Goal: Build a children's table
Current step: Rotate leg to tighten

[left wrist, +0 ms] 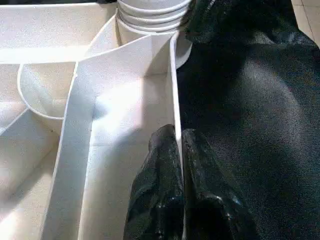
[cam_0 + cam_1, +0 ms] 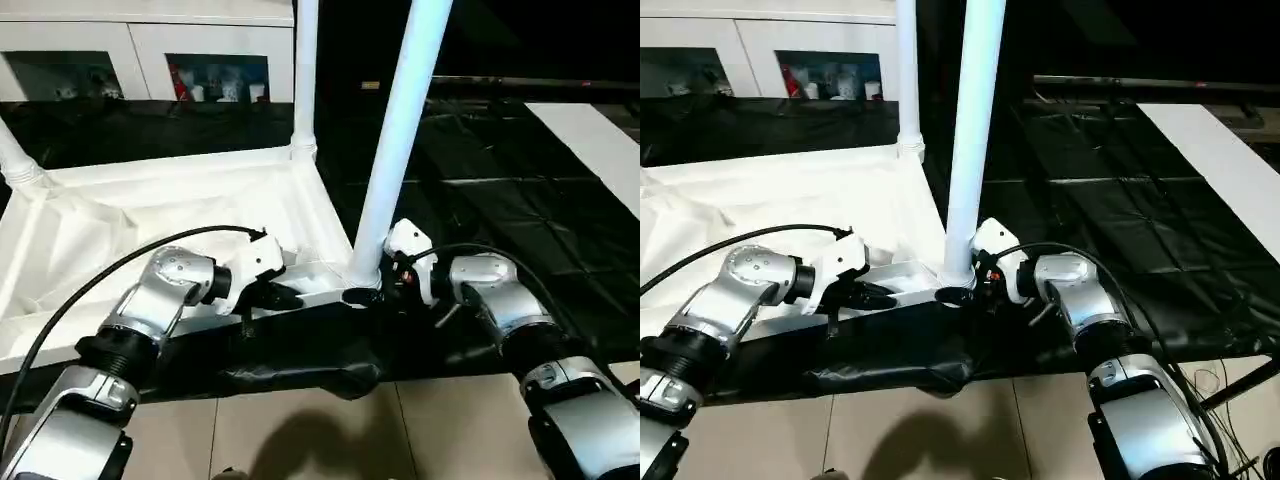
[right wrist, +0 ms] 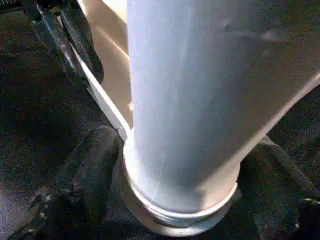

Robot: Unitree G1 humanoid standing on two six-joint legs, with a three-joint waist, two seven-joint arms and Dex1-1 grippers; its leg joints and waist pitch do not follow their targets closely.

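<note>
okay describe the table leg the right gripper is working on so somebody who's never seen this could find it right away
Start at the upturned white tabletop on the black sheet. At its corner nearest the robot, a white leg stands in a round socket, the right gripper straddling its base. It looks thickest and leans; the other legs stand at farther corners.

One tabletop; three legs upright in sockets; two pincers; one cabinet
</note>
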